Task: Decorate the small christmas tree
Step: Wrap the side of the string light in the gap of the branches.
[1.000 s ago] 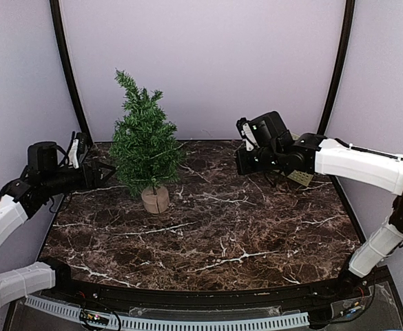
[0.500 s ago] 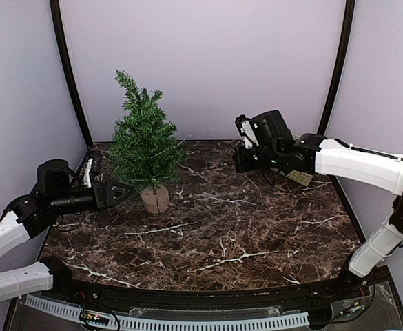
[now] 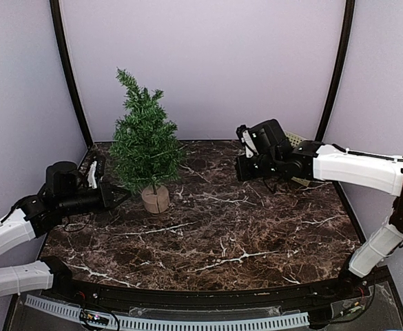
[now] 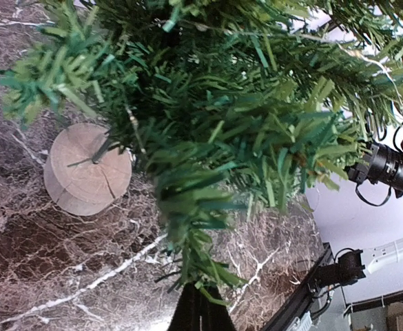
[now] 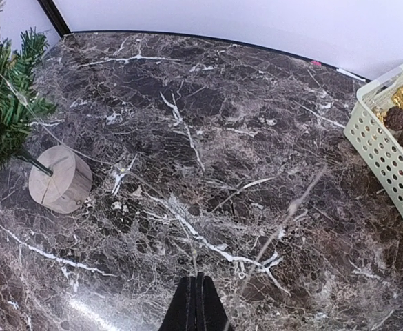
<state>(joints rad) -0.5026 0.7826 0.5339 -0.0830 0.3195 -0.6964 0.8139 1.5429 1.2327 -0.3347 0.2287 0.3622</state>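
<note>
1. Right ahead of the left gripper [image 4: 200, 298], the tree [image 4: 208, 124] is found. A low branch tip hangs right at the fingertips, and the stump [image 4: 87, 169] sits ahead and to the left on the table [image 4: 63, 269].
2. Those left jaws are pressed together. The tip of the low branch is pinched between them.
3. The right gripper [image 5: 196, 286] is pressed together too. From its jaws, the tree is well apart, ahead and far left, and the basket [image 5: 380, 148] is ahead and to the right.
4. A thin blurry strand [image 5: 284, 214] is seen rising from just beside the right fingertips. Whether it's being pinched can't be told.
5. No ornament can be spotted on the branches. Only a fine pale thread is noticed lying over some needles, and what it is can't be made out.
6. Gold and brown pieces [image 5: 398, 109] are seen inside the basket, so the decorations appear not yet used.
7. Best guess: the job is barely started, if at all. Pieces would have to be lifted from the basket and hung on the branches one by one.
</note>
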